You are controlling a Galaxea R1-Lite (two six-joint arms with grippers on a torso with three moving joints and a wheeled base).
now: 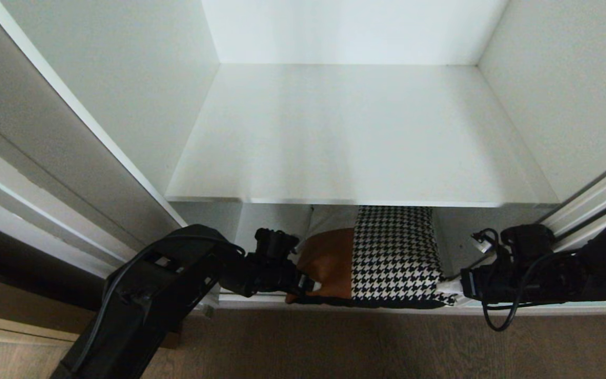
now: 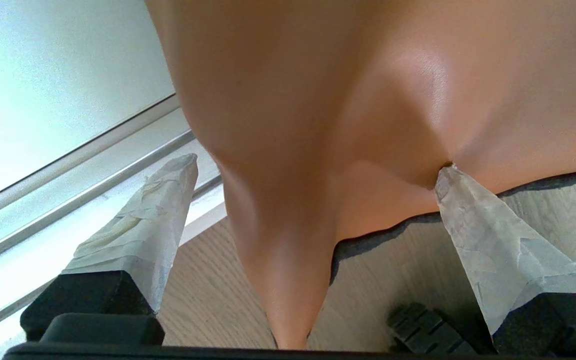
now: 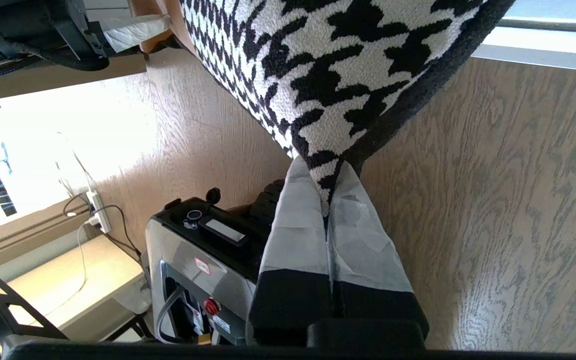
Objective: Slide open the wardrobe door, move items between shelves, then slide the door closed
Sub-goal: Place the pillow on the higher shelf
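Right end effector (image 3: 329, 197) is clamped on the houndstooth corner of the bag (image 1: 382, 258). Left end effector (image 2: 313, 200) stands wide open, the bag's tan leather corner between its fingers (image 2: 473, 230) and not yet gripped. The bag lies below the upper shelf (image 1: 355, 147), long axis running arm to arm, overhanging the lower shelf's front edge.

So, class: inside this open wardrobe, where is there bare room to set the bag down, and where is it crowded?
Free: the upper shelf, bare between both white side walls and the back panel. Crowded: the lower opening, where the bag fills the middle, with the left gripper open at its tan end and the right gripper shut on its houndstooth corner.
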